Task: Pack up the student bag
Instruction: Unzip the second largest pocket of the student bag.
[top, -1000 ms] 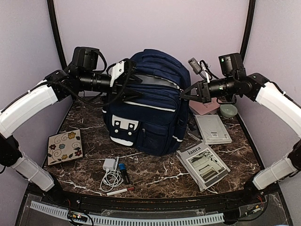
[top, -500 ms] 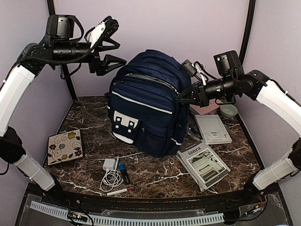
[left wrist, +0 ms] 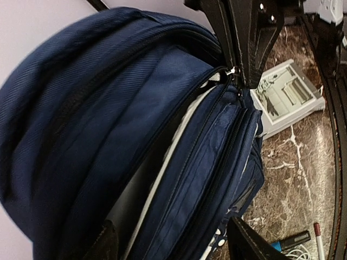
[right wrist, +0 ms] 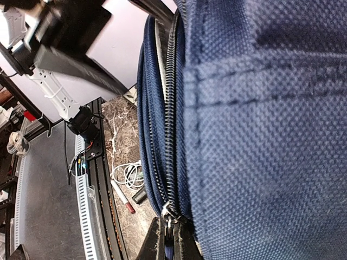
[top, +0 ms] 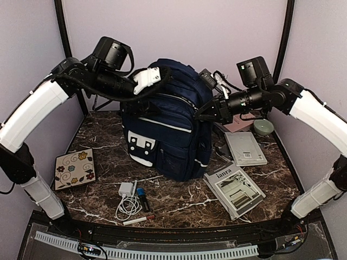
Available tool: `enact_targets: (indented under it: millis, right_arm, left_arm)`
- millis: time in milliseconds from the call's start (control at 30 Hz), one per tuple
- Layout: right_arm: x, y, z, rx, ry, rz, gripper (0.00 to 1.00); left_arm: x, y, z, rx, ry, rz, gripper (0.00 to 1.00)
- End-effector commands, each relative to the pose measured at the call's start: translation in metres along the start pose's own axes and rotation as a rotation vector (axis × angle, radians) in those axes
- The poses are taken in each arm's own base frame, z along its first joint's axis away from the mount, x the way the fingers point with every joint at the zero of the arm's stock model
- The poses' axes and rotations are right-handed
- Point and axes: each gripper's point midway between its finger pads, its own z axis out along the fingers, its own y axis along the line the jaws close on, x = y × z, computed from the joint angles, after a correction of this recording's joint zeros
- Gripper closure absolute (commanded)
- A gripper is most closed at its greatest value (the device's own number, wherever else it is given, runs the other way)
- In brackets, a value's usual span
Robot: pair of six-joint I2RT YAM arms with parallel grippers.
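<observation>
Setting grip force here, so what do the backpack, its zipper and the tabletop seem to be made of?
Student bag: coarse woven synthetic, likely nylon or polyester, matte; the weave shows up close.
Zipper: fine dark teeth, probably plastic coil.
Zipper pull: silvery, looks like metal.
Table top: dark with white veins, smooth-looking; stone or printed laminate, cannot tell.

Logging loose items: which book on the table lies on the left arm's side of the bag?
The flower-patterned book, alone left of the student bag; the grey magazine, the barcoded booklet and the pink book lie to its right.
</observation>
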Motion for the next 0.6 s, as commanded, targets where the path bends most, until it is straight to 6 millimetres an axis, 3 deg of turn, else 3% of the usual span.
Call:
enact_targets:
  millis: [0,167,433,567]
  right_arm:
    - [0.011,0.009,0.010,-0.015,0.050,-0.002,1.00]
    - [0.009,0.018,0.013,-0.031,0.043,-0.014,1.00]
    - [0.006,0.023,0.014,-0.042,0.038,-0.026,1.00]
    - [0.007,0.026,0.014,-0.047,0.040,-0.030,1.00]
  left_arm:
    - [-0.001,0.006,0.012,-0.103,0.076,0.146,0.29]
    - [-0.013,0.009,0.011,-0.105,0.037,0.163,0.32]
    - [0.009,-0.012,0.028,-0.006,0.100,0.182,0.54]
    - [0.008,-0.019,0.034,0.032,0.091,0.194,0.55]
